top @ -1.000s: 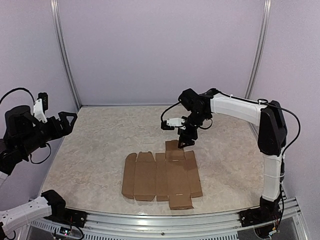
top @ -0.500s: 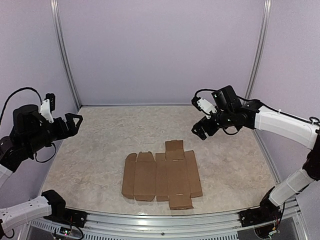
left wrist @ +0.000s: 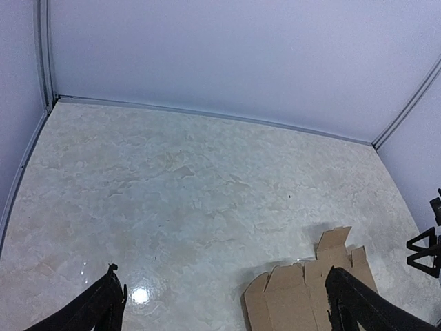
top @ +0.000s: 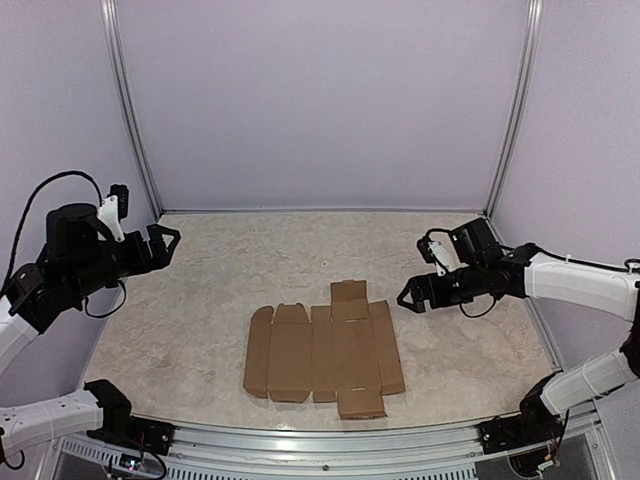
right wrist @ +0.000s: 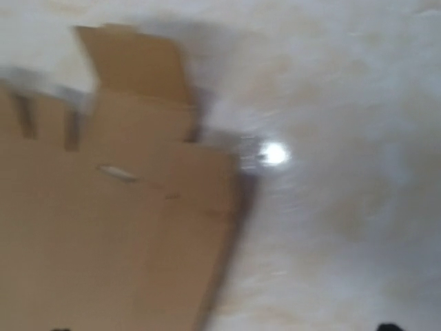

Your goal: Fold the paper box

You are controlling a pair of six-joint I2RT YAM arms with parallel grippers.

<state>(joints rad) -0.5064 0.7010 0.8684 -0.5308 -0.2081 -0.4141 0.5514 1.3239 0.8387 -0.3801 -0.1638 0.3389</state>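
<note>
While the box (top: 325, 350) lies flat and unfolded on the counter (top: 200, 290), no fold looks begun, so the task seems to be at its start. The left fingers (top: 168, 248) hover spread wide and empty, with the box well off to their right and below. The right fingers (top: 410, 296), also apart and empty, hang near the box's far right corner without touching it. Next, one arm probably has to pin a panel while the other raises a flap. No obstacle shows; the sheet lying flush may be hard to lift.

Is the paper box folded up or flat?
Flat. The paper box lies spread out on the table as one sheet, flaps unfolded.
</note>
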